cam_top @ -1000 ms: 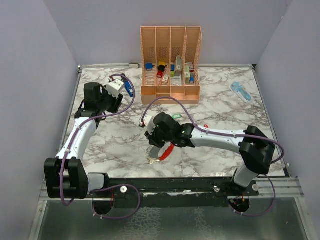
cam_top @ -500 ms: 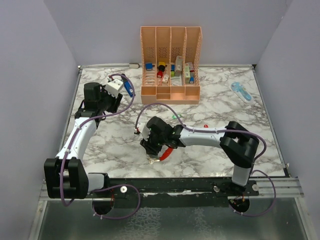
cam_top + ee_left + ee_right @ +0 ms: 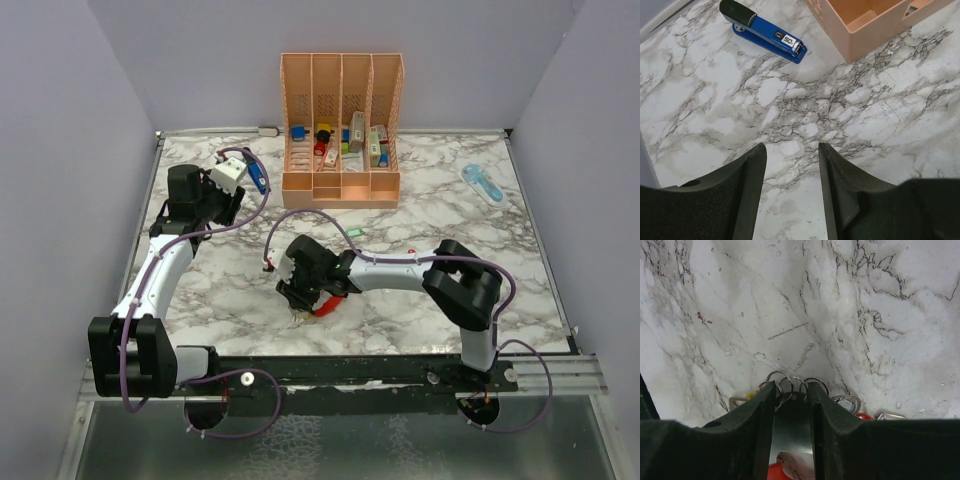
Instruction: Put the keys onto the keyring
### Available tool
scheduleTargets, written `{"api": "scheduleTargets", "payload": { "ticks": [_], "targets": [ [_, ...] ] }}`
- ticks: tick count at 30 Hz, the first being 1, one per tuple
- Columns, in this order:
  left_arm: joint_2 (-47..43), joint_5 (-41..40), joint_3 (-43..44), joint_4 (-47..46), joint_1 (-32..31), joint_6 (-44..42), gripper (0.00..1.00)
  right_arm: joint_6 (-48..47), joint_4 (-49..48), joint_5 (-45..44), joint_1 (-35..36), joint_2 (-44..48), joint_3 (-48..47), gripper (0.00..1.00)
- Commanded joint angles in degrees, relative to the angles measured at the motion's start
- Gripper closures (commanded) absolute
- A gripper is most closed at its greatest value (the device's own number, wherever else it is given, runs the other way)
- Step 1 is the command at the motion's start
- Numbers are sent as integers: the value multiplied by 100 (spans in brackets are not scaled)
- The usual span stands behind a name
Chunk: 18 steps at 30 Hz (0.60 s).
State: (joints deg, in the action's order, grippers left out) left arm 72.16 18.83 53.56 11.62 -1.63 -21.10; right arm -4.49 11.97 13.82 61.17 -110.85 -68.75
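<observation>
Unfinished, I judge: right gripper (image 3: 788, 387) parted over the keyring (image 3: 326, 307), green key (image 3: 352, 232) loose beyond it, left gripper (image 3: 792, 147) apart, empty.

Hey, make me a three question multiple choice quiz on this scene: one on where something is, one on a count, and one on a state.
1. Where does the blue stapler lie?
A) left of the peach organizer
B) inside the organizer
C) at the table's right edge

2. How many upright slots does the organizer have?
A) two
B) four
C) six

3. How does the left gripper stand?
A) shut on the stapler
B) shut on a key
C) open, with nothing between its fingers

Answers:
1 A, the top view shows it beside the organizer's left wall.
2 B, three dividers make four slots.
3 C, the left wrist view shows only bare marble between the fingers.
</observation>
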Motion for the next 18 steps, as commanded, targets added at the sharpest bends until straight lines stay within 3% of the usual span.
{"api": "scheduleTargets", "payload": {
  "ticks": [1, 7, 18],
  "targets": [
    [-28, -41, -3, -140, -12, 26, 51, -93, 16, -176, 38, -136, -41, 73],
    [-20, -38, -1, -143, -5, 25, 51, -29, 34, -299, 39, -118, 28, 95],
    [-10, 495, 78, 15, -46, 56, 51, 151, -283, -963, 35, 760, 250, 99]
  ]
}}
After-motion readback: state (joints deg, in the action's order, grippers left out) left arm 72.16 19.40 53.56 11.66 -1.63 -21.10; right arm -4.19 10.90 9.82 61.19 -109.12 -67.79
